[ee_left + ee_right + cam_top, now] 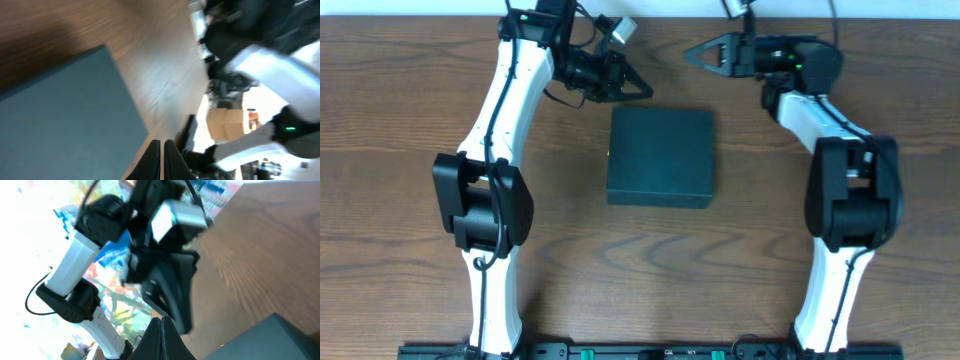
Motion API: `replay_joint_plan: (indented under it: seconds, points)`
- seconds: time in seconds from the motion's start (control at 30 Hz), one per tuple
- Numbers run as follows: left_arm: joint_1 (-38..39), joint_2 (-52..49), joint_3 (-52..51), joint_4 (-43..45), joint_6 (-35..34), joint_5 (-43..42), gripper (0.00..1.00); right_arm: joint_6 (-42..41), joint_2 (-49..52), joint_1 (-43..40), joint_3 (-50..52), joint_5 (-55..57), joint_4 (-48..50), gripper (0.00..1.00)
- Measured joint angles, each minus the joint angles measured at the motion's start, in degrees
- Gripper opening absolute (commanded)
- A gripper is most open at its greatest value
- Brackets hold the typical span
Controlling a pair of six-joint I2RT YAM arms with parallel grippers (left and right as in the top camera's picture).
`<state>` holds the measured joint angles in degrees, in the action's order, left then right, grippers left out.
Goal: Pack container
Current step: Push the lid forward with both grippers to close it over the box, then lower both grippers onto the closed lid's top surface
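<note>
The container (660, 157) is a matte black square box, lying closed in the middle of the table. My left gripper (645, 94) is shut and empty, hovering just behind the box's back left corner. My right gripper (687, 56) is shut and empty, raised behind the box's back edge. The box fills the left of the left wrist view (60, 120), with the shut jaws (161, 145) over its edge. In the right wrist view a corner of the box (270, 340) shows at the lower right beside the shut jaws (162, 322).
The wooden table (400, 120) runs across the whole overhead view. The two arms stand at the left and right of the box. The left arm (165, 265) shows in the right wrist view. No snack packets are in view.
</note>
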<state>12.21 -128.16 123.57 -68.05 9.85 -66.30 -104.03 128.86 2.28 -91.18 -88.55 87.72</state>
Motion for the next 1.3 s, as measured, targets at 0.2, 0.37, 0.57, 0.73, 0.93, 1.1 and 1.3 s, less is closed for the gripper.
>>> replay_joint_plan:
  seconds: [0.2,0.37,0.57,0.73,0.93,1.1,1.3]
  points:
    - [2.9,0.0,0.0,-4.3,1.0,8.7,0.06,0.3,-3.4,-5.2,2.3,0.0,0.0,0.02]
    - [4.6,0.0,0.0,-8.6,2.6,16.3,0.06,2.1,-4.2,-6.3,11.5,0.1,0.0,0.02]
    - [4.5,0.0,0.0,-11.6,4.3,23.7,0.06,5.6,-4.1,-7.5,21.5,0.0,0.0,0.02]
    - [4.7,0.0,0.0,-11.4,4.8,27.1,0.06,12.7,-4.1,-10.9,23.0,0.0,0.0,0.02]
    - [6.3,0.0,0.0,-9.4,3.8,28.4,0.06,20.6,-4.0,-13.7,19.4,3.4,-2.3,0.02]
    - [8.4,0.0,0.0,-9.5,3.0,29.7,0.06,21.1,-4.0,-13.9,7.7,5.9,-2.1,0.02]
    - [9.2,0.0,0.0,-10.2,2.0,31.8,0.06,16.8,-6.2,-13.2,2.6,3.5,-2.0,0.02]
